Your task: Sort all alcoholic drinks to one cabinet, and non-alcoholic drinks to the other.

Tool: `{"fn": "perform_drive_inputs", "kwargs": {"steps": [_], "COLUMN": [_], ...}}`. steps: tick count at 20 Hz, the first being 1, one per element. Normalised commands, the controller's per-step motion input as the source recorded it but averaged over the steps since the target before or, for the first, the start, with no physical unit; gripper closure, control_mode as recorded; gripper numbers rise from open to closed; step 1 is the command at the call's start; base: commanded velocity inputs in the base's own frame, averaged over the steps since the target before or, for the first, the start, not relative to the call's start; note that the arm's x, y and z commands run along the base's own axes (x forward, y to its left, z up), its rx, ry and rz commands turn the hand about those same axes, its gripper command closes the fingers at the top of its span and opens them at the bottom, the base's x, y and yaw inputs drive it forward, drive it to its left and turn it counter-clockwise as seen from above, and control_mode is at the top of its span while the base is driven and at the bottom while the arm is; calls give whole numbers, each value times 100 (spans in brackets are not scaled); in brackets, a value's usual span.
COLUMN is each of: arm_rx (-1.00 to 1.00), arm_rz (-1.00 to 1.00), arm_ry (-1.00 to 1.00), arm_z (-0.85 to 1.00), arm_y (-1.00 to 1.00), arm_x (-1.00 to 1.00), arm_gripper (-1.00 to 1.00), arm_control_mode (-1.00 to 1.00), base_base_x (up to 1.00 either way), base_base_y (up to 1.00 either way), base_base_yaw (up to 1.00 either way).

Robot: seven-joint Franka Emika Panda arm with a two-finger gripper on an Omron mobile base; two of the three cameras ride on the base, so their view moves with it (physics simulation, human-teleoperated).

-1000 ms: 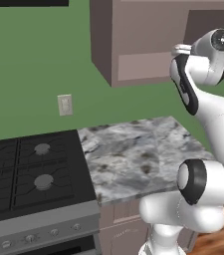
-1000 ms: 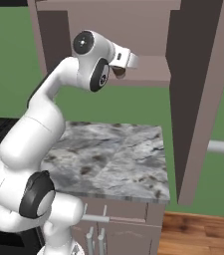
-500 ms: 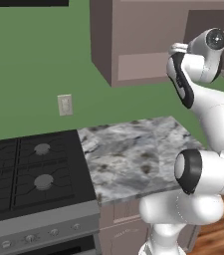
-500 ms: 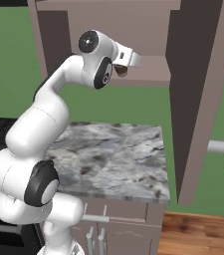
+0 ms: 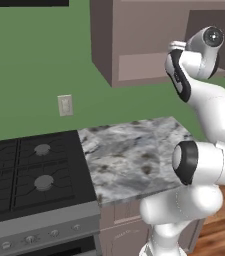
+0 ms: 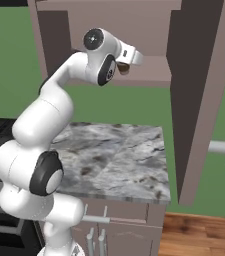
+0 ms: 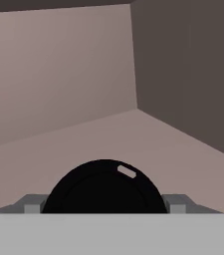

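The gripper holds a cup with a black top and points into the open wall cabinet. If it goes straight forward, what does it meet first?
Probably the cabinet's back wall. The gripper carries the cup above the bare inner shelf, and nothing stands between it and that wall. How far away the wall is remains unclear.

Arm folded up high: lower link rises from base, elbow bent, forearm reaching up and forward, wrist at top. Pincer (image 6: 125,64) aimed roughly level into the cabinet (image 6: 149,70) opening, above its shelf. Grey fingers (image 7: 31,203) sit either side of the cup (image 7: 105,188), closed on it.
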Motion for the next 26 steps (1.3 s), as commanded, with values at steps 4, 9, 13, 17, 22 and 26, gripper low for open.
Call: {"fn": "perform_drive_inputs", "kwargs": {"steps": [4, 9, 13, 17, 22, 26], "arm_rx": [0, 0, 0, 0, 0, 0], "arm_rz": [0, 0, 0, 0, 0, 0], "arm_ry": [0, 0, 0, 0, 5, 6], "arm_z": [-7, -6, -10, -8, -1, -2], "arm_y": [0, 0, 0, 0, 0, 0], "arm_x": [18, 21, 24, 22, 13, 8], "arm_gripper": [100, 100, 100, 100, 100, -100], "arm_control_mode": [-100, -100, -100, -100, -100, -100], "base_base_x": [0, 0, 0, 0, 0, 0], "base_base_y": [0, 0, 0, 0, 0, 0], "base_base_yaw": [0, 0, 0, 0, 0, 0]}}
